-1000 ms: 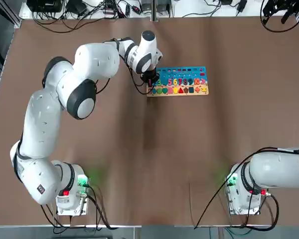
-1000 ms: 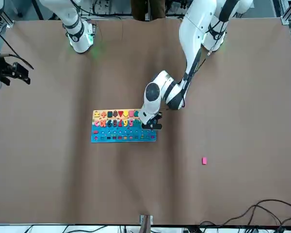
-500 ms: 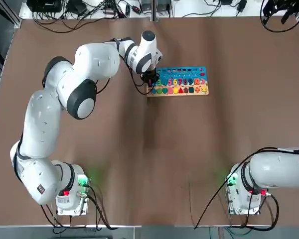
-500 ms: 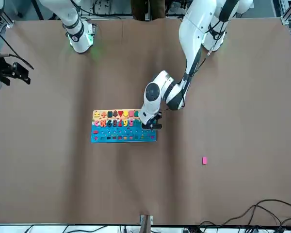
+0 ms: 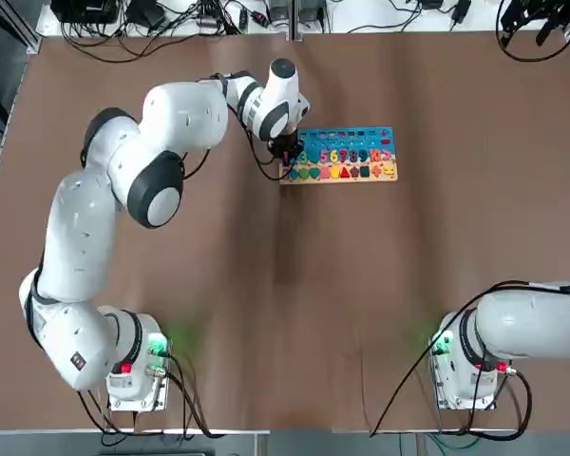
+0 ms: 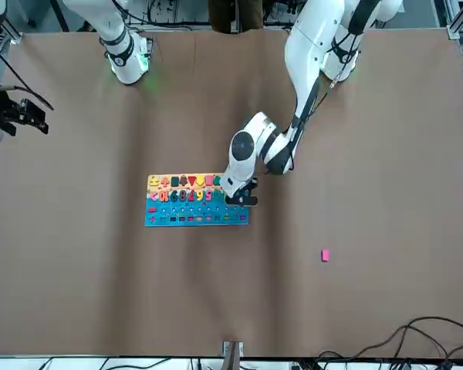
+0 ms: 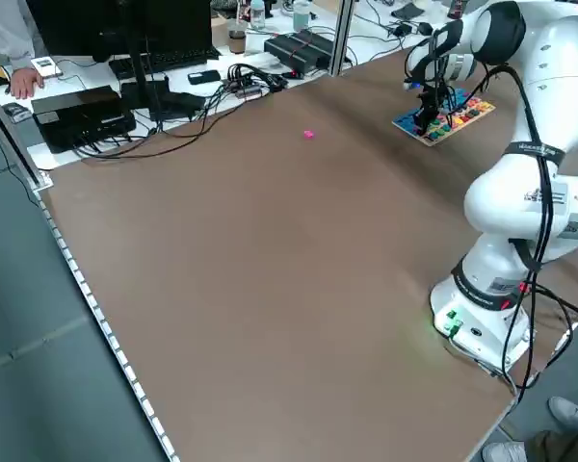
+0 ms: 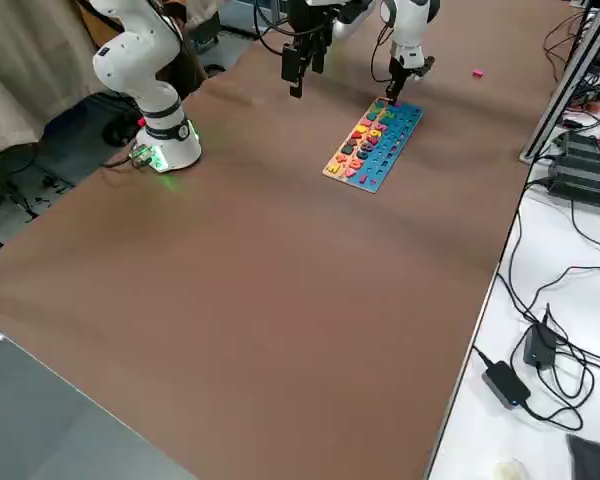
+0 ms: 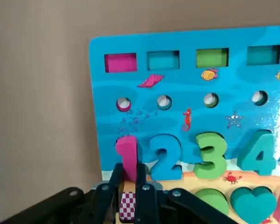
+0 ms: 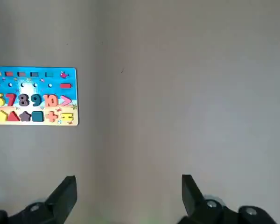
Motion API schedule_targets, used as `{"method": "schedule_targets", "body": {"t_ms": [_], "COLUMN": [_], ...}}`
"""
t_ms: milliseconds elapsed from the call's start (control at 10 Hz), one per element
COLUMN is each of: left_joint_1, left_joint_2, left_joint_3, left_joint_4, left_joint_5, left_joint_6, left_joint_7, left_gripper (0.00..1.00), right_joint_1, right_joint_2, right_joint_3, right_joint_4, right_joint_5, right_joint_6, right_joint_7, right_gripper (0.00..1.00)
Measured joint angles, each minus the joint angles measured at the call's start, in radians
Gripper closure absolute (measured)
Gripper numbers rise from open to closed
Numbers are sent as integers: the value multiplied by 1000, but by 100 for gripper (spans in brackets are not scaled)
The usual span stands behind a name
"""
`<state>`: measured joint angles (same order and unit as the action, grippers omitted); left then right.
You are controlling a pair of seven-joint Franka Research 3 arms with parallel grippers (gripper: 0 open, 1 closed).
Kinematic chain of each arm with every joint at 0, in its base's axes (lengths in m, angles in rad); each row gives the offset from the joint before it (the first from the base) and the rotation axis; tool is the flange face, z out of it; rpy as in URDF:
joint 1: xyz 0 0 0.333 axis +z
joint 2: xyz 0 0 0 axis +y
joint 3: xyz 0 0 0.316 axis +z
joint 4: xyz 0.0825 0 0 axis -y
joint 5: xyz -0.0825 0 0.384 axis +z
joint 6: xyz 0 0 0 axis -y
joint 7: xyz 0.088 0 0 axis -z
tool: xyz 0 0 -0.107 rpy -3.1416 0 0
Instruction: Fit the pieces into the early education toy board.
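The early education toy board (image 5: 351,142) lies flat at the far middle of the table, blue with a pale wooden edge and rows of coloured numbers and shapes. My left gripper (image 5: 287,152) stands over the board's left end, shut on a pink "1" piece (image 9: 127,151). That piece stands upright in the number row beside the blue "2". Another pink piece (image 6: 325,255) lies alone on the table, far from the board (image 6: 193,214). My right gripper (image 10: 128,191) is open with nothing in it, off at the table's right side (image 5: 541,19).
Brown table surface stretches all around the board. Cables, boxes and a monitor line the bench beyond the far edge (image 7: 173,87). A person's hand (image 7: 24,82) rests on that bench. Both arm bases sit at the near edge.
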<state>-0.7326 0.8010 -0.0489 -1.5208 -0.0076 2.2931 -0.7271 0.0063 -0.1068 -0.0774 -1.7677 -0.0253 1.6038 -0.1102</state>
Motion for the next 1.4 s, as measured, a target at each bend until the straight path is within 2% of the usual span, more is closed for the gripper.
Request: {"method": "schedule_targets", "body": {"t_ms": [1400], "left_joint_1": [1], "left_joint_2": [-2], "left_joint_3": [0], "left_joint_4": [3], "left_joint_5": [0], "left_joint_6": [-8], "left_joint_7": [0], "left_gripper": [80], "right_joint_1": [0], "right_joint_2": [1], "right_joint_3": [0], "right_joint_4": [0], "right_joint_5": [0], "right_joint_6": [0], "right_joint_7": [0], "right_gripper": [1]}}
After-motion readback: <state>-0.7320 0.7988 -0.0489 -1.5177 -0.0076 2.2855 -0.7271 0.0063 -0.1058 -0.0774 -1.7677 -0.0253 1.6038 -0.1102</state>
